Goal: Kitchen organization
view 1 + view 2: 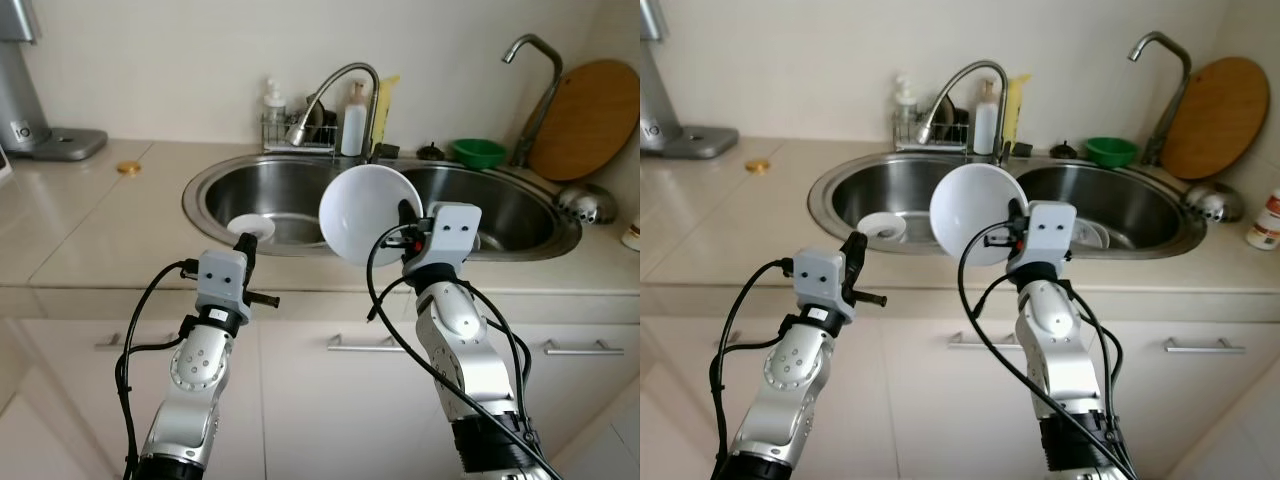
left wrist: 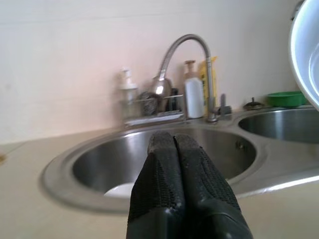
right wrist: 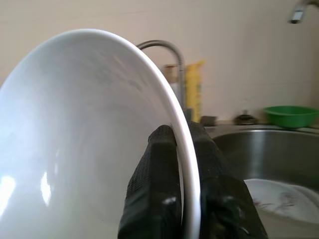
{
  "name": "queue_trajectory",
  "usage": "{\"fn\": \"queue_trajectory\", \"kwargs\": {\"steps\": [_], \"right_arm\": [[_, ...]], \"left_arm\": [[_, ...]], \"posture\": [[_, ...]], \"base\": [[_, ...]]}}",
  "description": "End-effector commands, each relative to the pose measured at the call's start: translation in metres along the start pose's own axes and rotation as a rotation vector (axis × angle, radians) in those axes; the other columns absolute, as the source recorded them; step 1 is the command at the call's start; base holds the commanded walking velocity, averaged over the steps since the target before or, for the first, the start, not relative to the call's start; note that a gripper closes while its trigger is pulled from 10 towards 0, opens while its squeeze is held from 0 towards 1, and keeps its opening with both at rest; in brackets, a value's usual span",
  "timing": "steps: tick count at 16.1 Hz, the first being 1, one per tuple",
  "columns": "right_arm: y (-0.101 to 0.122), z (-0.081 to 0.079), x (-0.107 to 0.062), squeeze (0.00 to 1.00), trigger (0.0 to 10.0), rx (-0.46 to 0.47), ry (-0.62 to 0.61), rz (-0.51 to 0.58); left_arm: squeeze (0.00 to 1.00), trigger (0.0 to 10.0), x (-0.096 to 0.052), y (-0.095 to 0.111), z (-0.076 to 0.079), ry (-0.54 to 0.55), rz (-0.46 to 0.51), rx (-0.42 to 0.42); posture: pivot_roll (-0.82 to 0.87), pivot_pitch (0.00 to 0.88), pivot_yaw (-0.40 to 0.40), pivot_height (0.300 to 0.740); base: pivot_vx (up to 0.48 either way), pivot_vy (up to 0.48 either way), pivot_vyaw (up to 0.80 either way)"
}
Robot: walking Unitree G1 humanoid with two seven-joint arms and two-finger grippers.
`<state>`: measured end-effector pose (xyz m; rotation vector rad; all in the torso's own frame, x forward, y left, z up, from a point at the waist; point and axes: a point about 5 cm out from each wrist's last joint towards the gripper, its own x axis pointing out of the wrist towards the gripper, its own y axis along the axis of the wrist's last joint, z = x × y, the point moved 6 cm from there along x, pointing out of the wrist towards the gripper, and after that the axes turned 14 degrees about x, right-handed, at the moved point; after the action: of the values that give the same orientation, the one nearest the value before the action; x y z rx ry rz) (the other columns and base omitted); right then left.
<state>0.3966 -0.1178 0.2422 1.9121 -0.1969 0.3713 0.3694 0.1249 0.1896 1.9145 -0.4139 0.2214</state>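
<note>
A plain white bowl (image 1: 365, 212) sits at frame centre between black fingers (image 3: 154, 189). The steel-grey double sink (image 1: 210, 215) crosses the middle, holding a white dish (image 1: 251, 227). Upper right: a green bowl (image 1: 479, 152) and a brown wooden board (image 1: 585, 118).

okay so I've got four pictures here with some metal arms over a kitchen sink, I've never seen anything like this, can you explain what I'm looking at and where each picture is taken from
This is a humanoid robot standing at a kitchen counter. Two pictures come from a stereo camera on its head, looking down at its own silver arms. The other two come from cameras on its wrists, each looking along that arm's two black fingers.

The right end effector is shut on the rim of a white bowl, held tilted on edge above the double sink. The left end effector is shut and empty, held in front of the left basin.

A small white dish lies in the left basin, and a plate in the right one. Behind the sink are a faucet, a soap rack, a green bowl and a wooden cutting board leaning against the wall.
</note>
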Motion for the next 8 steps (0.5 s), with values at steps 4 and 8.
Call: {"fn": "queue_trajectory", "kwargs": {"steps": [4, 8], "right_arm": [[0.0077, 0.0168, 0.0019, 0.00, 10.0, 0.004, -0.063, 0.026], [0.0047, 0.0211, 0.0019, 0.00, 10.0, 0.022, -0.082, 0.014]], "left_arm": [[0.00, 10.0, 0.0025, 0.0083, 0.0109, -0.029, 0.025, -0.012], [0.00, 10.0, 0.0023, 0.0087, 0.0120, -0.031, 0.025, -0.012]], "posture": [[0.05, 0.000, -0.054, 0.740], [0.05, 0.000, -0.055, 0.740]], "base": [[0.320, 0.000, 0.00], [0.311, 0.000, 0.00]]}}
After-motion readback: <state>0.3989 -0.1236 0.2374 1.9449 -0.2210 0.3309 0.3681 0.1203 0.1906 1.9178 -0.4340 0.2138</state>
